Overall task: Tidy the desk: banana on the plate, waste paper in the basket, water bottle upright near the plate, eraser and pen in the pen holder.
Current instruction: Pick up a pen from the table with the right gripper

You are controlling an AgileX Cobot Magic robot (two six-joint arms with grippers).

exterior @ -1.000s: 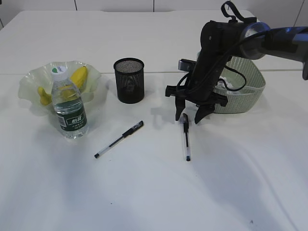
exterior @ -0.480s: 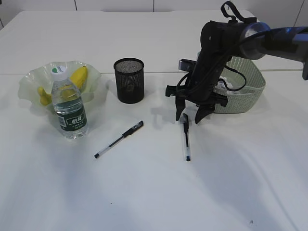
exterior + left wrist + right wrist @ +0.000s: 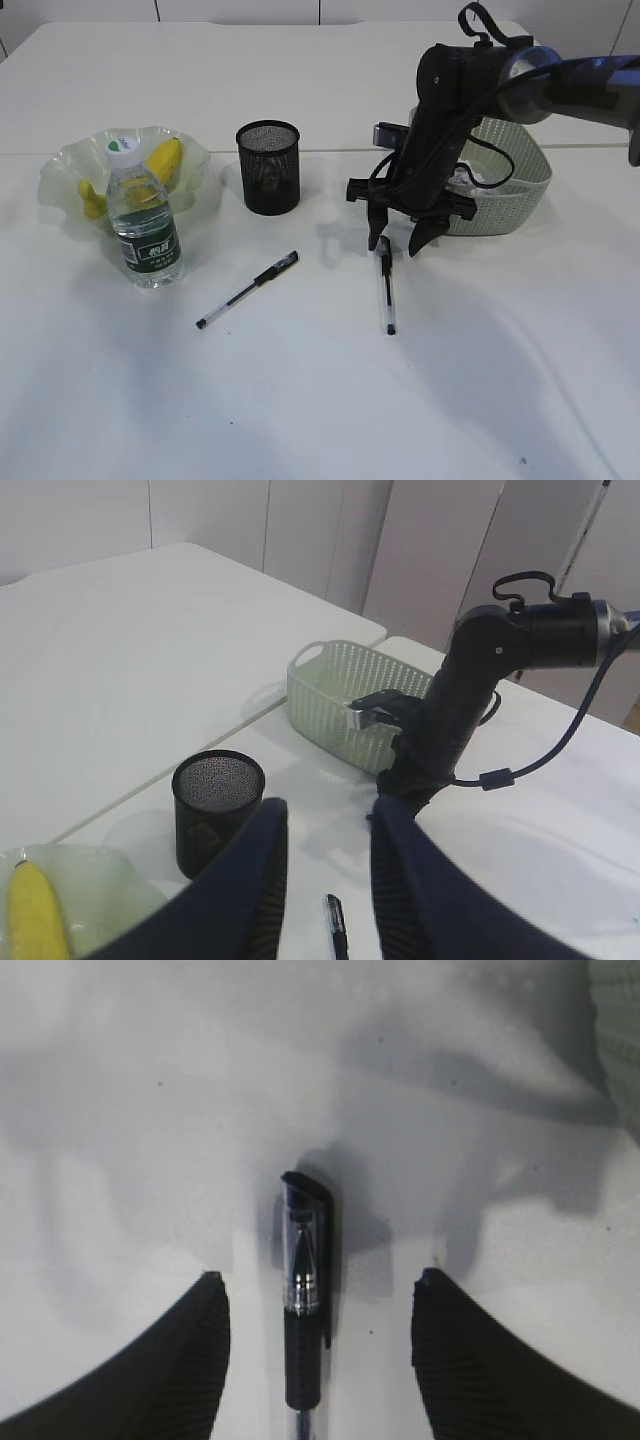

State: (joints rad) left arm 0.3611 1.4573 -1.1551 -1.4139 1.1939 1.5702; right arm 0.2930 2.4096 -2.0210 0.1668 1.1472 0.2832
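Centrally on desk (image 3: pixel 300 400), right hand (image 3: pixel 398 237) spread wide over capped end of clear black-capped pen (image 3: pixel 386 285); descend straight, fingers straddling barrel, then close. Left hand (image 3: pixel 322 875) open, idle.

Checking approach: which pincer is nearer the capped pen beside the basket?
Right. The right pincer hangs open straddling the capped pen; the left pincer is held high above the desk.

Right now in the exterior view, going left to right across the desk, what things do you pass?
Plate → water bottle → left pen → pen holder → right pen → basket.
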